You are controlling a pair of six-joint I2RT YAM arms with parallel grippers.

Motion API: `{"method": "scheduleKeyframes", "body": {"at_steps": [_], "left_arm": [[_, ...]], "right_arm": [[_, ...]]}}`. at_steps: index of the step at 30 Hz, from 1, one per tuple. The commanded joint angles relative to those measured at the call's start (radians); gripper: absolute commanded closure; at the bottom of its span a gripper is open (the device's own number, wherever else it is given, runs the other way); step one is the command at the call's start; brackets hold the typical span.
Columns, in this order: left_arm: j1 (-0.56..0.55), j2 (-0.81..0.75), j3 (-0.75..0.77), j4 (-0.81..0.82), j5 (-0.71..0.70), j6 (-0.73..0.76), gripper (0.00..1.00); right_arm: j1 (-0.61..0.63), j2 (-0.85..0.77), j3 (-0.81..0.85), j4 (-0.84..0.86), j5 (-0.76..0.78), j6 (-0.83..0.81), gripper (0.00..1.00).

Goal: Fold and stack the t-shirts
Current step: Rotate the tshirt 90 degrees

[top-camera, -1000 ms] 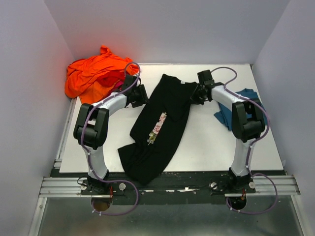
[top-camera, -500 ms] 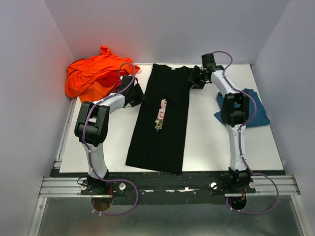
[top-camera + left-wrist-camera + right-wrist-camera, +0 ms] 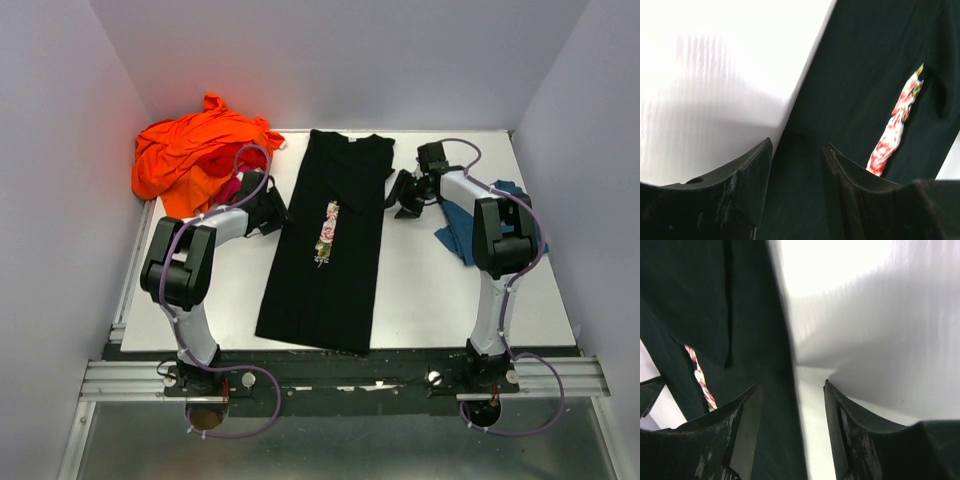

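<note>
— State?
— My left claw [image 3: 796,147] and right claw [image 3: 792,386] both parted; gripping nothing.
— And the black t-shirt [image 3: 330,250]?
— Flat on the table [image 3: 430,290], a long strip between them; each claw over one side edge.

We see a white table [image 3: 430,290] bearing the tees. The black t-shirt [image 3: 320,290] lies flat in the middle as a long narrow strip, collar far, hem at the near edge. The orange t-shirt [image 3: 190,150] is heaped at the far left corner, with a pink t-shirt [image 3: 228,190] peeking out beside it. The teal t-shirt [image 3: 452,238] lies folded at the right.
</note>
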Motion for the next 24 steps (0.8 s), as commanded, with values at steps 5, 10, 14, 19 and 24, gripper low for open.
{"method": "scheduleKeyframes", "body": {"at_steps": [5, 10, 14, 19, 24], "left_arm": [[-0.002, -0.249, -0.262, -0.016, 0.017, 0.014, 0.41], [-0.035, -0.389, -0.386, -0.063, 0.020, 0.004, 0.39], [-0.058, -0.489, -0.434, -0.109, 0.011, -0.007, 0.39], [-0.072, -0.581, -0.437, -0.181, -0.015, -0.009, 0.38], [-0.081, -0.627, -0.440, -0.260, -0.012, -0.009, 0.36]], "right_arm": [[0.086, -0.261, -0.407, 0.156, -0.031, 0.026, 0.42], [0.166, -0.381, -0.567, 0.156, 0.009, 0.037, 0.44], [0.195, -0.391, -0.611, 0.167, 0.007, 0.049, 0.50], [0.209, -0.371, -0.604, 0.147, 0.019, 0.026, 0.71], [0.204, -0.352, -0.545, 0.044, 0.146, -0.003, 0.99]]}}
